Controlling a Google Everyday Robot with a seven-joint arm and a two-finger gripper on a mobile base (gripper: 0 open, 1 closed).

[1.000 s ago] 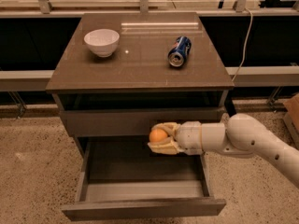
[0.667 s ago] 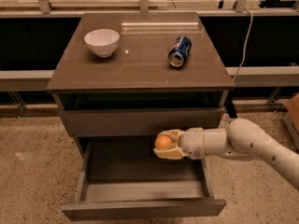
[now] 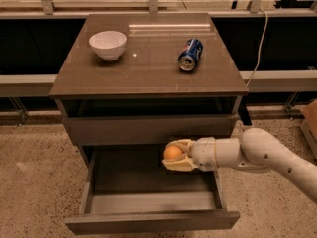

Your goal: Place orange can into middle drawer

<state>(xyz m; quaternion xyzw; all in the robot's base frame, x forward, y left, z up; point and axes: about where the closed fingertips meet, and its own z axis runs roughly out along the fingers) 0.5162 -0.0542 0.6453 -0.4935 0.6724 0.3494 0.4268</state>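
The orange can (image 3: pixel 173 152) is a small smooth orange ball held between the cream fingers of my gripper (image 3: pixel 174 155). The gripper is shut on it and reaches in from the right, above the right part of the open middle drawer (image 3: pixel 151 216). That drawer is pulled out below the closed upper drawer (image 3: pixel 148 129) and its grey-brown inside shows nothing in it. The ball hangs just below the upper drawer's front, above the drawer's inside.
On the brown tabletop (image 3: pixel 148 58) stand a white bowl (image 3: pixel 108 44) at the left and a blue soda can (image 3: pixel 190 54) lying on its side at the right. A grey rail runs behind the cabinet. Speckled floor lies around; a cardboard box edge (image 3: pixel 309 118) is at far right.
The gripper with the orange ball has shifted a little to the right and slightly down over the open drawer. The drawer, bowl and soda can have not moved.
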